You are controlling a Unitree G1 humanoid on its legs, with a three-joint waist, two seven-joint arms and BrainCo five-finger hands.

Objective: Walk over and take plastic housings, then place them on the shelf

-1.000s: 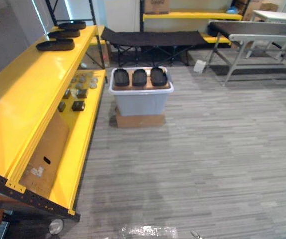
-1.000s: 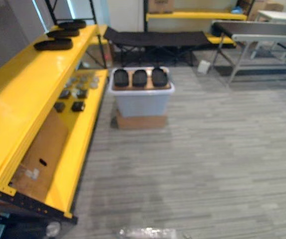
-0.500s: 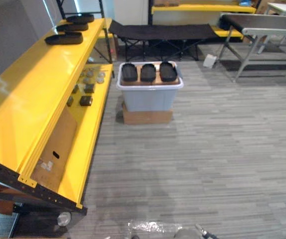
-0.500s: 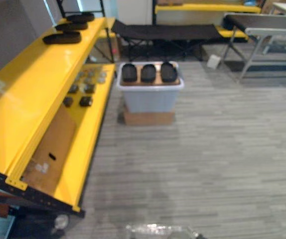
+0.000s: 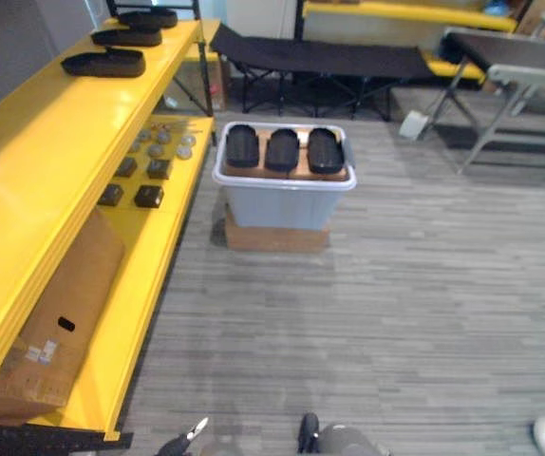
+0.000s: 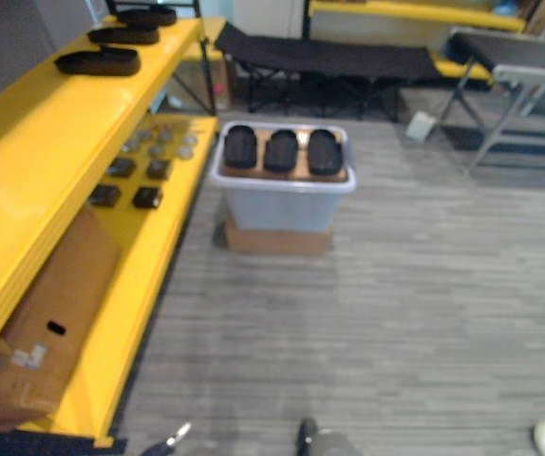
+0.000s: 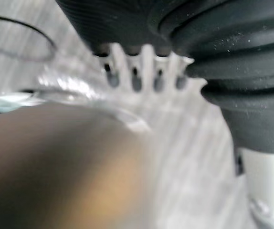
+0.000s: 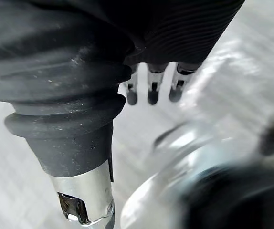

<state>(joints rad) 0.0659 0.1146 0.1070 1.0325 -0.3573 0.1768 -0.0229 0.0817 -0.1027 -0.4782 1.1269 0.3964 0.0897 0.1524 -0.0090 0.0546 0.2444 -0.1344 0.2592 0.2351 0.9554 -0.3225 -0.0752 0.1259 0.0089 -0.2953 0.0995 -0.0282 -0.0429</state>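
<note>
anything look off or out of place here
Nothing serious: the three black oval plastic housings sit in a neat row on the grey bin. Only the brown cardboard box looks tilted on the yellow lower shelf.

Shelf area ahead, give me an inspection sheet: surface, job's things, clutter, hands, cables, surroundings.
Surface: yellow shelf, top level carries three shelved housings at its far end.
Job's things: three bin housings in a row atop the grey bin, which stands on a cardboard base.
Clutter: small parts and a cardboard box on the lower level.
Hands: left hand and right hand open, holding nothing.
Cables: nothing seen.
Surroundings: black cot, grey table, plank floor.
</note>
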